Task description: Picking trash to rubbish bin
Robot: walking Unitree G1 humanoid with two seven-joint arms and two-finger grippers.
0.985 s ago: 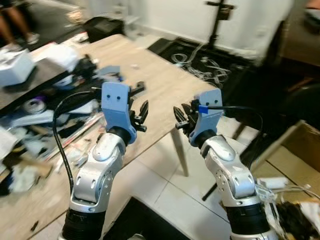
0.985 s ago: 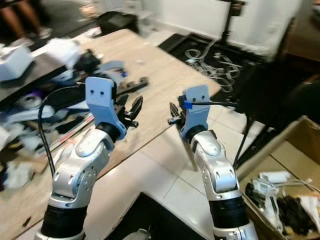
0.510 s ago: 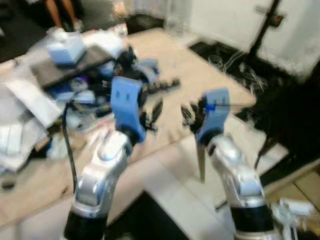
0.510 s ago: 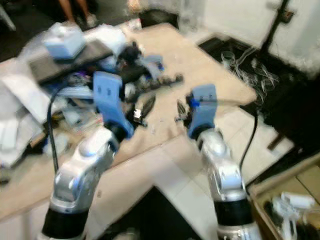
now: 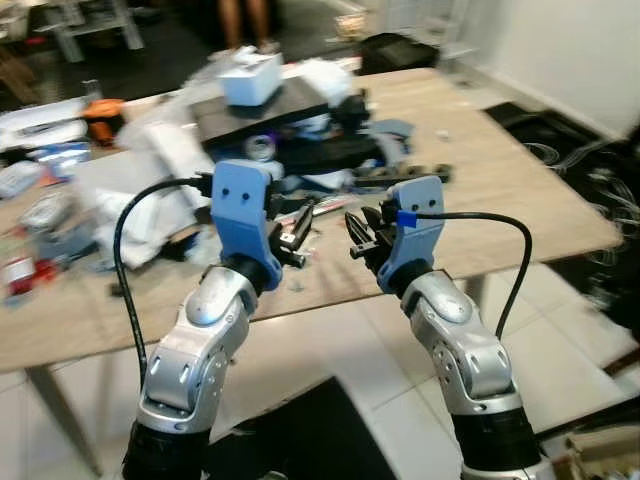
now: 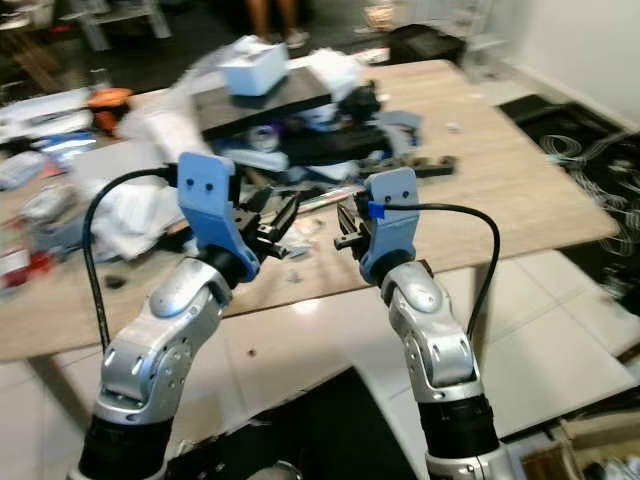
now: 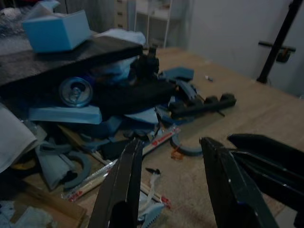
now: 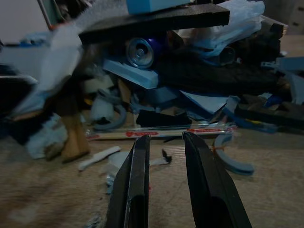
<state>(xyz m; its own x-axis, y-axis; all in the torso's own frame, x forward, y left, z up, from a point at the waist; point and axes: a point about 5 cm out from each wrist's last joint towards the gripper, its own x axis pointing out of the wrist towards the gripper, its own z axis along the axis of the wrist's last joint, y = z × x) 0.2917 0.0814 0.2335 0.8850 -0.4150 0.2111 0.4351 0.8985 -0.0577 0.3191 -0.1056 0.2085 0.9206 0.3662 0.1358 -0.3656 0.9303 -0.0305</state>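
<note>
One heap of trash [image 5: 290,150] sat on the wooden table [image 5: 520,200], spread across its far half toward twelve o'clock of the robot. In that heap, one drink can [image 8: 141,51] lay on its side with its round end facing the grippers, tucked under one dark flat board [image 8: 156,19]. On top of the board stood one pale blue box [image 7: 56,31]; whether anything was inside it could not be told. One long clear wrapper [image 8: 161,130] with red print lay flat at the near edge of the pile, its long axis running across the grippers' line of sight, nine to three o'clock. One black bar-shaped piece [image 7: 202,105] lay out toward two o'clock. Both arms were raised over the table's near edge. The left gripper [image 7: 166,185] held nothing, its two fingers spread well apart. The right gripper [image 8: 164,180] also held nothing, its fingers parted by a narrower gap, aimed at the wrapper.
</note>
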